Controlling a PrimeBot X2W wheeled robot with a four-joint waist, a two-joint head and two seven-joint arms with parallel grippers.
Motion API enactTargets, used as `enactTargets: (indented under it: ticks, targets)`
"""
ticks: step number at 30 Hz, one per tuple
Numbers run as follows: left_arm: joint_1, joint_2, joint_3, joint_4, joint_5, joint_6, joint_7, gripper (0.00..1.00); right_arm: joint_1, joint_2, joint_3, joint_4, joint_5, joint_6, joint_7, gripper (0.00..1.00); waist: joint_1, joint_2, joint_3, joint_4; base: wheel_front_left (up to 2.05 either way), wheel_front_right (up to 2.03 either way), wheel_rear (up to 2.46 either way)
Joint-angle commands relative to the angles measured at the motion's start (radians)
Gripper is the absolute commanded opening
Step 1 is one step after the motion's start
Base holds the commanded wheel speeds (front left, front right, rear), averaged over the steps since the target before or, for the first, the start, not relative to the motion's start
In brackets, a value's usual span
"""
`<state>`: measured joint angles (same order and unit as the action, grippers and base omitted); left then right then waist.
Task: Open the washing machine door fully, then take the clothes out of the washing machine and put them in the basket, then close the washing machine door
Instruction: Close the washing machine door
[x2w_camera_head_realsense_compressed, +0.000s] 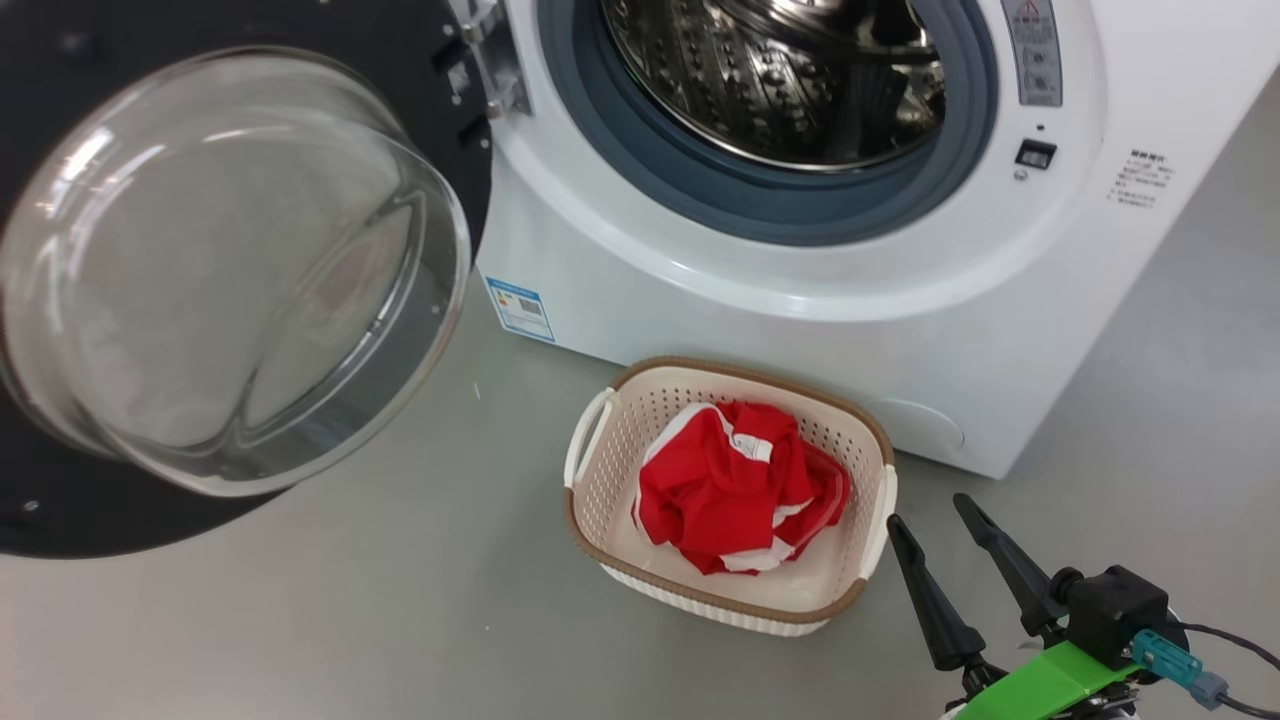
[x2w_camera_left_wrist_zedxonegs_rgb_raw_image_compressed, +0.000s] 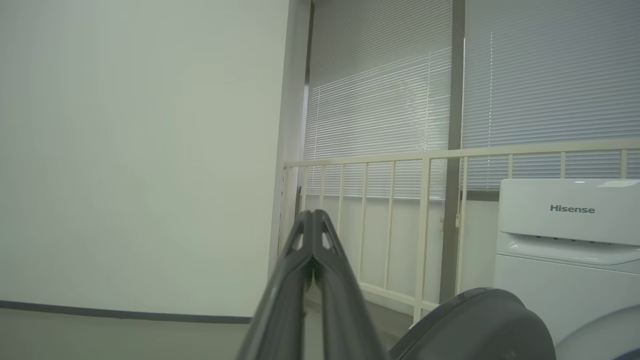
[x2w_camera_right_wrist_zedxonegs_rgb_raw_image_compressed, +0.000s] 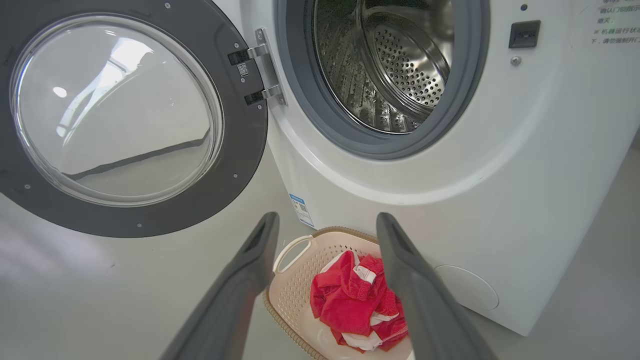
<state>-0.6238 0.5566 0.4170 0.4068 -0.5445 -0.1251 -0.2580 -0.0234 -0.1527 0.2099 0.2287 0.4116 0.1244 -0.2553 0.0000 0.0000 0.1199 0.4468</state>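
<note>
**Hovering by the basket, our grippers face an open washer**

Pressing its two dark fingers tip to tip, our left gripper (x2w_camera_left_wrist_zedxonegs_rgb_raw_image_compressed: 313, 216) is closed on nothing and points at a pale wall (x2w_camera_left_wrist_zedxonegs_rgb_raw_image_compressed: 140, 150), a cream railing (x2w_camera_left_wrist_zedxonegs_rgb_raw_image_compressed: 425, 155) and slatted blinds (x2w_camera_left_wrist_zedxonegs_rgb_raw_image_compressed: 380, 100). Our right gripper (x2w_camera_head_realsense_compressed: 928, 512) hangs low with its fingers spread apart and unloaded, just right of the basket (x2w_camera_head_realsense_compressed: 610, 470), tips aimed toward the washing machine (x2w_camera_head_realsense_compressed: 800, 330).

We see the cream perforated basket on the grey floor (x2w_camera_head_realsense_compressed: 350, 600), just in front of the machine and below the drum opening. The clothes (x2w_camera_head_realsense_compressed: 735, 485), red fabric with white bands, lie bunched inside it.

Beyond, the washing machine door (x2w_camera_head_realsense_compressed: 60, 520) stands swung wide to our left on its hinge (x2w_camera_right_wrist_zedxonegs_rgb_raw_image_compressed: 265, 70). Its inner face is turned to us and its clear glass bowl (x2w_camera_head_realsense_compressed: 230, 270) bulges outward. The perforated steel drum (x2w_camera_head_realsense_compressed: 780, 80) shows inside the grey gasket (x2w_camera_head_realsense_compressed: 700, 190). A small blue label (x2w_camera_head_realsense_compressed: 520, 308) sits low on the white front, near the basket's left handle.
</note>
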Motion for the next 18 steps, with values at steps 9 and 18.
enactTargets:
  ticks: [9, 18]
  targets:
    - [-0.152, 0.224, -0.097, 0.321, -0.359, -0.005, 0.207, 0.0, -0.071, -0.01, 0.032, -0.024, -0.011, 0.006, -0.006, 1.0, 0.0, 0.0, 0.071, -0.045, 0.0, 0.0, 0.0]
    - [-0.223, 0.267, -0.148, 0.501, -0.535, -0.005, 0.562, 0.0, -0.089, -0.019, 0.028, -0.027, -0.01, 0.006, -0.006, 1.0, 0.0, 0.0, 0.104, -0.056, 0.0, 0.0, 0.0]
